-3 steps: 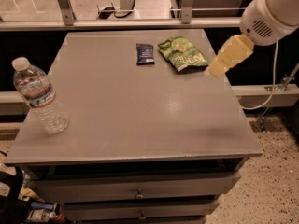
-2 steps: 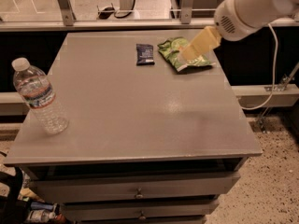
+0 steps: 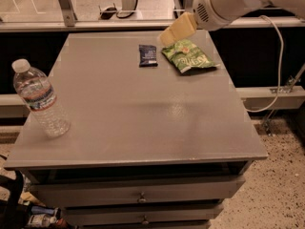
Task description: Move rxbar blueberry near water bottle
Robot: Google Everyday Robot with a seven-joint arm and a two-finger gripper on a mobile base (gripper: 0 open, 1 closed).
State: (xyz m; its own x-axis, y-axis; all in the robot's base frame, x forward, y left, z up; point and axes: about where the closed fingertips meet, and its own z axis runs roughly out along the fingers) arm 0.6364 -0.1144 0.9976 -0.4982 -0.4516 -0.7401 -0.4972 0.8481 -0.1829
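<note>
Grey table (image 3: 143,128): pale gripper (image 3: 174,31), open or closed I cannot tell, hovers beside the flat navy rxbar blueberry (image 3: 148,55). Reach step, I judge; next it must move on left, still raised.

The grey tabletop (image 3: 143,123) carries three things. The water bottle (image 3: 40,99) stands upright by its left edge, toward the near side. The rxbar blueberry (image 3: 147,55) lies flat toward the far edge, well apart from the bottle. Just beside it lies a green chip bag (image 3: 189,56). My end effector (image 3: 167,36) hovers over that bag's far corner.

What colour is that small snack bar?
Dark navy snack bar, camera view; gripper hovers near green bag.
</note>
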